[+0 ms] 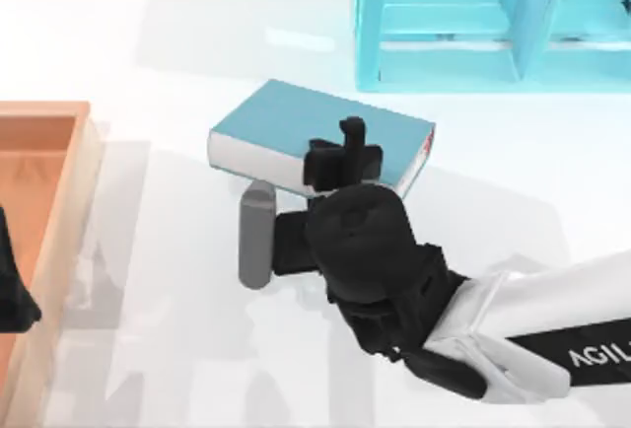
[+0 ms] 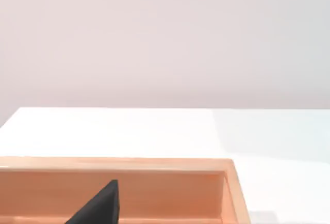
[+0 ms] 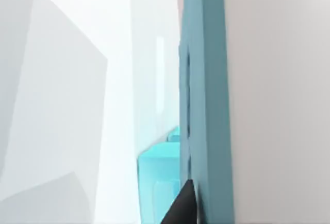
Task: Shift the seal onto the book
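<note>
Top view: right gripper over the teal book at frame centre, fingers' spread and hold impossible to tell, seal hidden, grey cylinder just below the book, light-blue shelf unit upper right, wooden tray and left gripper at left edge; left wrist view: tray wall on white tabletop; right wrist view: book cover close up.

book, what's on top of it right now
Over the book's teal cover hangs the right gripper, its black body hiding the near middle. The rest of the cover is bare. Whether the seal sits beneath the gripper cannot be seen. The left gripper idles over the wooden tray.
</note>
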Controlling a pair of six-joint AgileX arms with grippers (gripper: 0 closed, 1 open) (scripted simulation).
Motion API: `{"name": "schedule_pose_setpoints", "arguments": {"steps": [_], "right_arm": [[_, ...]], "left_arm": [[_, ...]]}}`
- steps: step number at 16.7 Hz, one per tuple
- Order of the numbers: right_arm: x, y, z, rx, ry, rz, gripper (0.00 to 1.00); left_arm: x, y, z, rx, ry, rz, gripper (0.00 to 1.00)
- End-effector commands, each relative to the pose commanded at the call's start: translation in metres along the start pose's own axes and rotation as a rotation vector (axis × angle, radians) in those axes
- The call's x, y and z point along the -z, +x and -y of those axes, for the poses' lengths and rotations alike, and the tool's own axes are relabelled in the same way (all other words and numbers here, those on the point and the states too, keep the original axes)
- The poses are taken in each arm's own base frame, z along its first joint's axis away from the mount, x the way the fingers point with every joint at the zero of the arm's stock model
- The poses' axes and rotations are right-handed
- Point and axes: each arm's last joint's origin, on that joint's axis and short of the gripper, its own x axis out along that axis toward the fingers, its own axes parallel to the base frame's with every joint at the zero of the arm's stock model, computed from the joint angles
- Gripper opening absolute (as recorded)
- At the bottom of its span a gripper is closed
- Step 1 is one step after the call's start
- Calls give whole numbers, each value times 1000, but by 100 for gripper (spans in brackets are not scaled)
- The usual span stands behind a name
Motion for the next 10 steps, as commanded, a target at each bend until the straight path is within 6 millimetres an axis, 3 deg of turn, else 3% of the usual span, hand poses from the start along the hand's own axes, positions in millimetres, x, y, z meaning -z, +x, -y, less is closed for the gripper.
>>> {"name": "schedule_pose_setpoints", "arguments": {"steps": [3, 10], "right_arm": [[-5, -3, -6, 12, -81, -16, 0], [-4, -4, -8, 7, -85, -21, 0]], "left_arm": [[0, 0, 0, 0, 0, 0, 100], [0, 0, 0, 0, 0, 0, 100]]}}
